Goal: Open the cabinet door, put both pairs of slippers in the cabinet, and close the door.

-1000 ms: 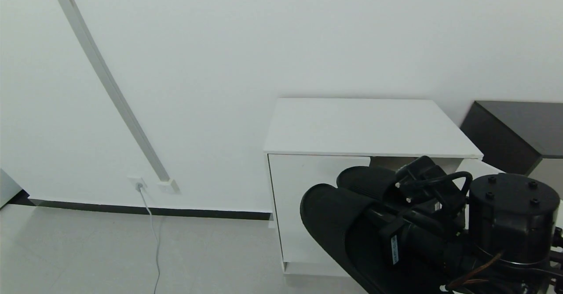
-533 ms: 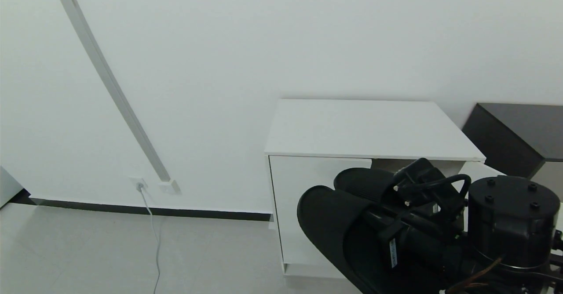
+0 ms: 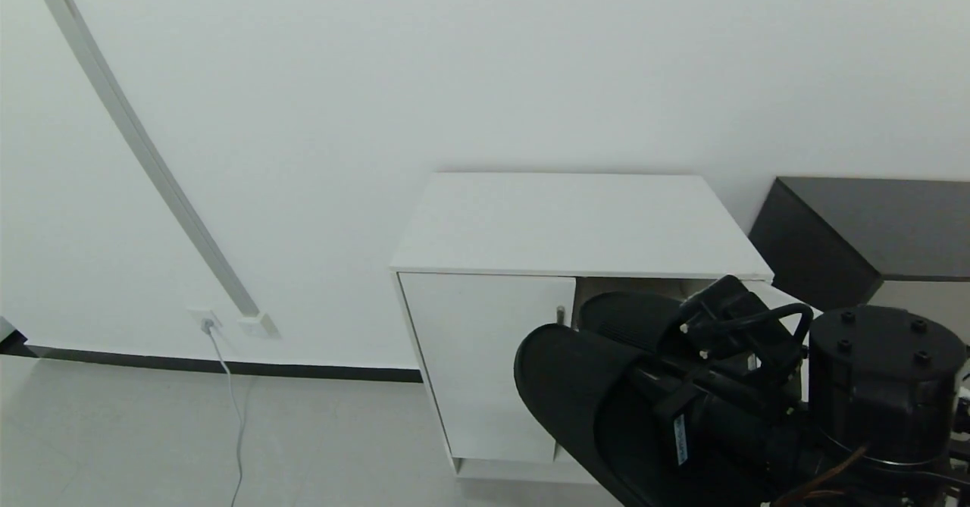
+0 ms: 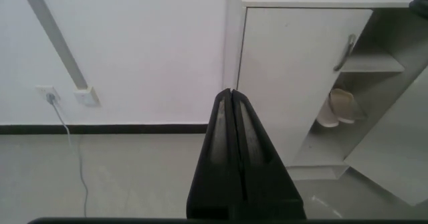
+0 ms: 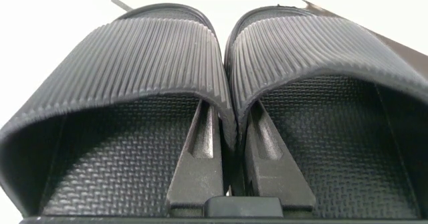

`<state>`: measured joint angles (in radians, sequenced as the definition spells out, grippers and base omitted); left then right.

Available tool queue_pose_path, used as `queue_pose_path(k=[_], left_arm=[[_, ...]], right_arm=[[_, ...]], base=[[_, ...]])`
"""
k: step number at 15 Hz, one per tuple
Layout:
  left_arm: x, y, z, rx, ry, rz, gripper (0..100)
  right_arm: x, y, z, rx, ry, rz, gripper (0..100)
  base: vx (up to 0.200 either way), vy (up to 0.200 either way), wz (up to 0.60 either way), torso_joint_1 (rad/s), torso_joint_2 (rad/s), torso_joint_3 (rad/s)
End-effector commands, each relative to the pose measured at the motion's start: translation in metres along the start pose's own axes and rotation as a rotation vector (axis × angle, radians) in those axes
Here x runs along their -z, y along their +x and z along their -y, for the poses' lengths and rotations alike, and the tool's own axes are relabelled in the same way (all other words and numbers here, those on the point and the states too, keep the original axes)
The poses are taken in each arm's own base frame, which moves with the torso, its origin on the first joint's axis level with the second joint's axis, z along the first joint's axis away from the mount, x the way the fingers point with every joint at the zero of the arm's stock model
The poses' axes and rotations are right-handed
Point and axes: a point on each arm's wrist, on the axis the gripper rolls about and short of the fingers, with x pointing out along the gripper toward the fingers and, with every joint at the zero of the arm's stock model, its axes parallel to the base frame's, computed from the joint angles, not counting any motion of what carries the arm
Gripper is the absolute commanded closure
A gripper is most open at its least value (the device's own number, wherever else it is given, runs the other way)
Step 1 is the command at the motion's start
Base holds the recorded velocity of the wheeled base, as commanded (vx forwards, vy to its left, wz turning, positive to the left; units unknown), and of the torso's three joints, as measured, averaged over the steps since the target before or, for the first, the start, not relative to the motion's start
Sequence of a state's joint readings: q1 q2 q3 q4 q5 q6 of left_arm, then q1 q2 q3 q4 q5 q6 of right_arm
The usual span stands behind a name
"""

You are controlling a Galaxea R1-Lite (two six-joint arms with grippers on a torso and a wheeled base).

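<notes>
Your right pincer [image 5: 229, 112] grips the black slippers [image 3: 576, 386] near the white cabinet [image 3: 561, 219], your left pincer [image 4: 232, 93] closed, grey floor [image 3: 151, 431].

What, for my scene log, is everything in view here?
cabinet: one, white, against the wall; left door shut, right side open
black slippers: one pair, black, held before the cabinet
pale slippers: one pair, cream, inside the cabinet under its shelf
door handle: one, metal, on the shut door
wall socket with cable: one, white, low on the wall
wall duct: one, grey, slanting up the wall
dark unit: one, black, right of the cabinet
right hand: one, black, shut on the black slippers
left hand: one, black, shut, empty
</notes>
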<state>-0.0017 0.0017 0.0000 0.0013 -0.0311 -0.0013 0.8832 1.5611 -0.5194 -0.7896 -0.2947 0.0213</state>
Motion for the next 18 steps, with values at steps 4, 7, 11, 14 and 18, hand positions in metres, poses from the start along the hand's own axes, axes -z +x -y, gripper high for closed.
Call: queue_pose_path(k=[4,7,11,14,18], left_arm=[[0.0,0.0,0.0,-0.001,0.001,0.0,100],[0.0,0.0,0.0,-0.001,0.001,0.0,100],[0.0,0.0,0.0,-0.001,0.0,0.0,100],[0.0,0.0,0.0,-0.001,0.0,0.0,100],[0.0,0.0,0.0,-0.001,0.0,0.0,100]], right_arm=[[0.0027,0.0001,-0.0004,-0.013,-0.004,-0.009,100],[0.0032,-0.0004,-0.0018,-0.02,-0.006,-0.01,100],[0.003,-0.0012,-0.002,-0.022,-0.006,-0.008,100],[0.0033,-0.0009,-0.002,-0.022,-0.006,-0.01,100],[0.0053,-0.0013,-0.0027,-0.024,-0.009,-0.017,100]], base=[[0.0,-0.2,0.0,0.005,0.0,0.005],[0.0,-0.067,0.0,0.001,0.0,0.002],[0.0,0.0,0.0,0.0,0.0,0.0],[0.0,0.0,0.0,0.0,0.0,0.0],[0.0,0.0,0.0,0.0,0.0,0.0]])
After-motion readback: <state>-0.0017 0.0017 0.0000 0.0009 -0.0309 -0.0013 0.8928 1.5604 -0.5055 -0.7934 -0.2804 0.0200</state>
